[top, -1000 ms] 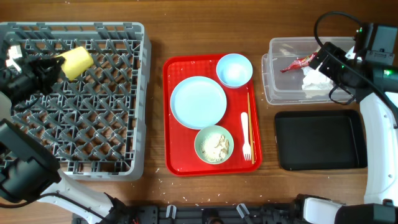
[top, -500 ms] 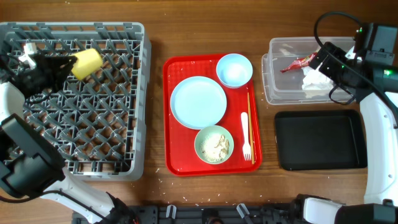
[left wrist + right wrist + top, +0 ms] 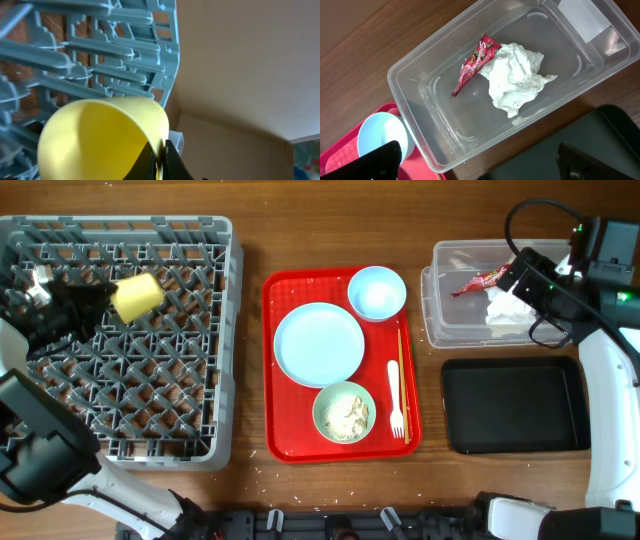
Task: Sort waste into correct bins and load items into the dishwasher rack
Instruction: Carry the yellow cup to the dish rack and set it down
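Evidently the step in hand was seating the yellow cup (image 3: 137,295) in the dishwasher rack (image 3: 226,330). The left tool (image 3: 103,297) held it by a thin pinch on its wall, tipped on its side above the pegs at about 10 o'clock of the desk. To do this well, I judged the wrist should roll the mouth downward, line the rim up with a gap between pegs, lower until the cup rests there, and only then let go. A rim pinch gives little hold against twisting, so a knock on a peg could turn the cup.

At 2 o'clock the right tool (image 3: 520,275) hung over the clear tub (image 3: 448,330), its fingers spread wide and carrying nothing. The black tray (image 3: 510,405) lay bare at 4 o'clock. On the red tray (image 3: 272,380) in the middle sat the plate (image 3: 319,345), small bowl (image 3: 377,292), bowl of food scraps (image 3: 343,412), fork (image 3: 396,402) and chopsticks (image 3: 401,365).

The left wrist view showed the grip itself: the dark fingers (image 3: 167,160) closed on the cup's edge at 6 o'clock, rack bars (image 3: 125,45) just behind. The right wrist view showed the crumpled tissue (image 3: 515,80) touching the red wrapper (image 3: 477,62) on the tub floor. Overhead alone related both arms.
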Motion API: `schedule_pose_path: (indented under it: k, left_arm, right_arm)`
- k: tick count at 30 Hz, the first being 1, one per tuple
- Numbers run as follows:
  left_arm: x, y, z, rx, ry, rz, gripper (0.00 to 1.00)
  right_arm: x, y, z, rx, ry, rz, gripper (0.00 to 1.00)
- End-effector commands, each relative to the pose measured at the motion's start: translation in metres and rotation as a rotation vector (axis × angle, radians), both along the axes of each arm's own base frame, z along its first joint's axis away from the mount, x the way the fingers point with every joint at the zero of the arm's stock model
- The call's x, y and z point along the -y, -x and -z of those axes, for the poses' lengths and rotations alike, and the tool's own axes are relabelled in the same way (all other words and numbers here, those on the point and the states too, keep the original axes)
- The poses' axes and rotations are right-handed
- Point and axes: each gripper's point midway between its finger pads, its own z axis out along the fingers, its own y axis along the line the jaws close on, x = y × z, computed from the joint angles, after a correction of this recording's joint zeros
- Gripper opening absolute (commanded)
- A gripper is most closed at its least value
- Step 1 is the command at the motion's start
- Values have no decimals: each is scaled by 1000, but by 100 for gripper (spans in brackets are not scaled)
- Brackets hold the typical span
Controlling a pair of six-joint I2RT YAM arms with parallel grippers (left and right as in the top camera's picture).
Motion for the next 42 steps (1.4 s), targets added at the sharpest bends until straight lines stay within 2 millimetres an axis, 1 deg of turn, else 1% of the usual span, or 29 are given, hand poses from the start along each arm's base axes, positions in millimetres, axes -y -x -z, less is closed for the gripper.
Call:
schedule_pose_path:
  k: [1,3,5,6,7,8,10,12,13,15,16,17,18,19,20,21,22,23,24,25,26,28,30,33,35,36,40,41,42]
  left_arm:
    - [-34,16,30,-123,-91,-98,4]
    - [-46,24,37,-168,-118,-134,7]
    - [-53,33,46,-226,-138,-160,8]
    - [-55,34,46,-228,-139,-164,11]
    - [-55,34,46,-230,-136,-167,27]
    - [-54,34,46,-239,-122,-172,31]
    - [-54,34,46,-261,-93,-194,30]
    - [-56,36,39,-251,-90,-201,23]
    - [-57,37,33,-241,-98,-205,22]
    - [-56,38,14,-206,-125,-211,23]
    - [-54,40,-4,-175,-151,-216,25]
    - [-53,42,-24,-145,-186,-230,31]
    - [-54,46,-34,-153,-206,-258,34]
    - [-56,49,-40,-162,-226,-279,38]
    - [-57,51,-44,-167,-255,-293,80]
    - [-60,55,-49,-173,-296,-313,100]
    - [-58,56,-53,-168,-298,-313,99]
    - [-56,56,-55,-163,-297,-308,92]
    - [-47,51,-59,-142,-289,-283,56]
    - [-38,46,-60,-130,-291,-256,9]
    - [-22,32,-60,-105,-333,-203,4]
    - [-5,14,-52,-119,-459,-172,4]
    - [8,-4,-38,-175,-669,-176,4]
    - [26,-23,-29,-195,-849,-176,4]
    - [13,-20,-26,-260,-989,-239,4]
    - [9,-16,-25,-281,-1010,-249,4]
    - [9,-13,-10,-319,-1020,-205,4]
    - [9,-13,-5,-332,-1016,-195,4]
    - [10,-12,5,-357,-1012,-180,4]
  right_arm:
    - [2,-3,-5,15,7,15,100]
    - [2,-3,-5,14,7,16,100]
    - [2,-3,-5,15,7,16,100]
    - [2,-3,-5,14,7,16,100]
    - [2,-3,-5,14,7,16,100]
    - [2,-3,-5,15,7,15,100]
    - [2,-3,-5,15,7,16,100]
    - [2,-3,-5,14,7,15,100]
    - [2,-3,-5,14,7,16,100]
    - [2,-3,-5,15,7,16,100]
    - [2,-3,-5,15,7,16,100]
    - [2,-3,-5,15,7,16,100]
    - [2,-3,-5,14,7,15,100]
    - [2,-3,-5,15,7,16,100]
    - [2,-3,-5,15,7,16,100]
    - [2,-3,-5,15,7,16,100]
    - [2,-3,-5,14,7,16,100]
    - [2,-3,-5,15,7,16,100]
    - [2,-3,-5,15,7,16,100]
    - [2,-3,-5,15,7,15,100]
    - [2,-3,-5,15,7,15,100]
    - [2,-3,-5,14,7,16,100]
    - [2,-3,-5,14,7,15,100]
    - [2,-3,-5,15,7,16,100]
    - [2,-3,-5,15,7,16,100]
    - [2,-3,-5,15,7,16,100]
    - [2,-3,-5,15,7,15,100]
    - [2,-3,-5,15,7,16,100]
    - [2,-3,-5,15,7,16,99]
